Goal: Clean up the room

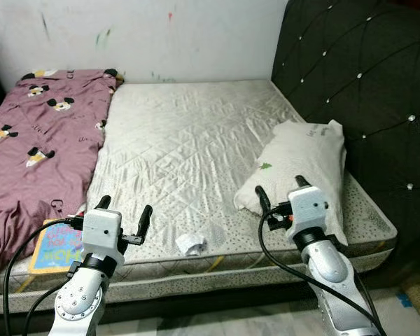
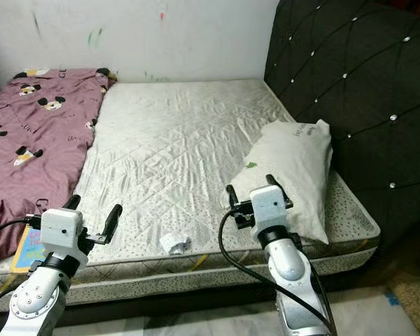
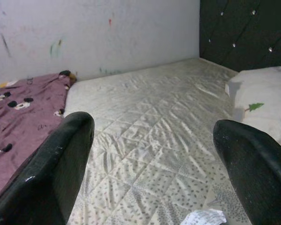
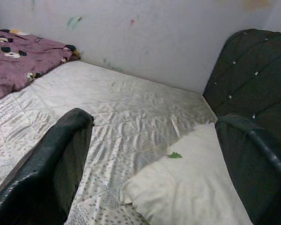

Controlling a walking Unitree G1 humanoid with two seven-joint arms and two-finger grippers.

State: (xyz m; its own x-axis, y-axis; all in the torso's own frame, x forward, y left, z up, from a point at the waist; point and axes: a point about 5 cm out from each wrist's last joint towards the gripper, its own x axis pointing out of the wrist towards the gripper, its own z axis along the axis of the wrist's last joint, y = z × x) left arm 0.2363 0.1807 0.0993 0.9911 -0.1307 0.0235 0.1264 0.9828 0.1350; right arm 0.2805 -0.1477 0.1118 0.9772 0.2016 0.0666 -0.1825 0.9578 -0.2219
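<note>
Left tool [image 1: 123, 212] fingers apart above mattress [image 1: 189, 147]; right tool [image 1: 281, 189] apart over pillow [image 1: 301, 164]; print unreadable.

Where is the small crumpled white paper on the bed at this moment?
The crumpled white paper lies on the mattress near its front edge, between the left gripper and the right gripper, left of the white pillow.

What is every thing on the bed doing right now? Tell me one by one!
Pillow: lying tilted against the black headboard.
Crumpled paper: loose near the mattress edge.
Pink blanket: spread, rumpled.
Colourful book: flat, partly under the blanket.
Left gripper: fingers open, empty.
Right gripper: fingers open, by the pillow.
</note>
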